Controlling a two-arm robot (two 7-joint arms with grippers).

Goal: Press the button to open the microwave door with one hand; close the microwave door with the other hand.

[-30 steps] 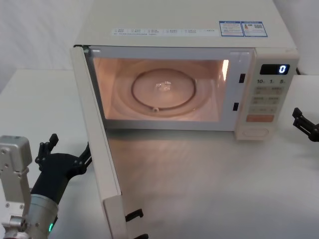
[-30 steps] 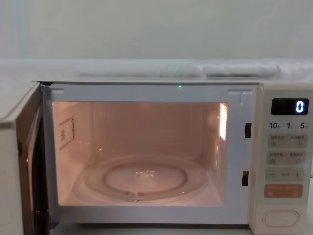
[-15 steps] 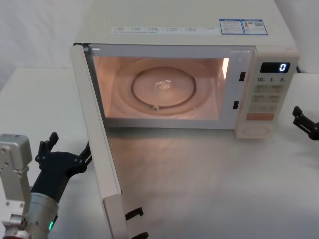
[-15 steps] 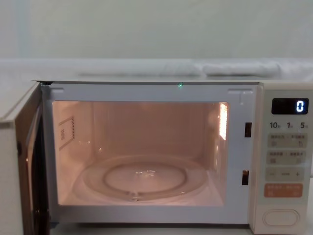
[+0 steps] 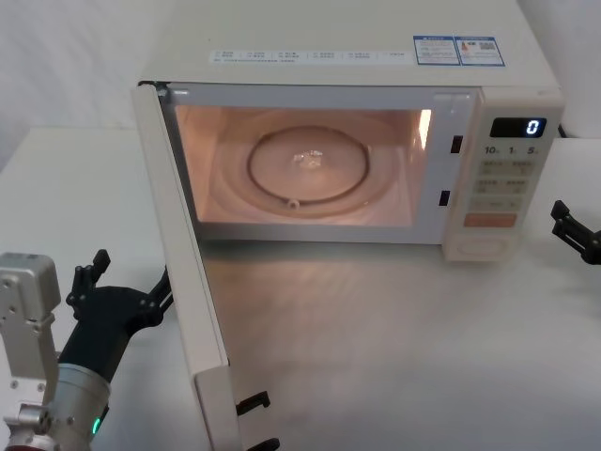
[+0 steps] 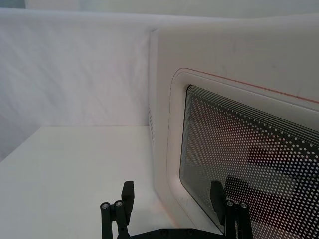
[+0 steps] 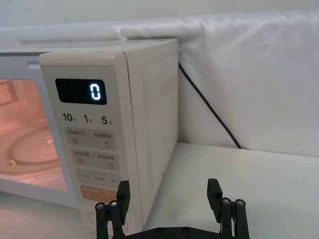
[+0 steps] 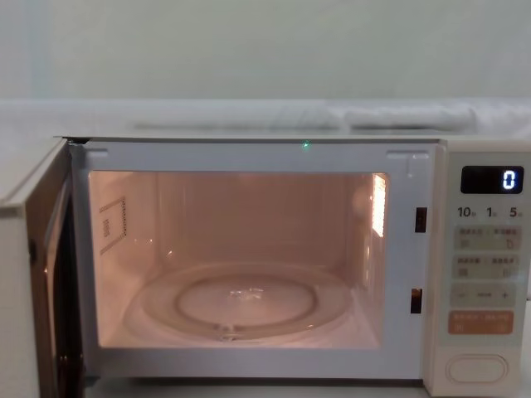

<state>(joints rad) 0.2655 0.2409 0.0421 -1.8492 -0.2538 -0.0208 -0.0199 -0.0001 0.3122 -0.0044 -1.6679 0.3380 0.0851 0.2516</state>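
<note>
Standing wide open, the microwave door [image 5: 178, 263] swings out from its hinge on the left of the microwave [image 5: 347, 75] toward the tabletop's [image 5: 376, 338] near-left corner, so the lit cavity and glass turntable [image 5: 302, 167] are exposed; the opening half of the task looks done. The left gripper [image 5: 127, 291] sits just outside the door's outer face, fingers spread apart, well placed to push the panel shut; from its wrist camera the dotted window [image 6: 249, 164] appears very near, though whether a fingertip touches it I cannot tell. The right gripper [image 5: 575, 233] hangs near the tabletop's right edge, fingers apart, just beside the control panel and off the button [image 5: 481, 248], leaving the door's path free.
</note>
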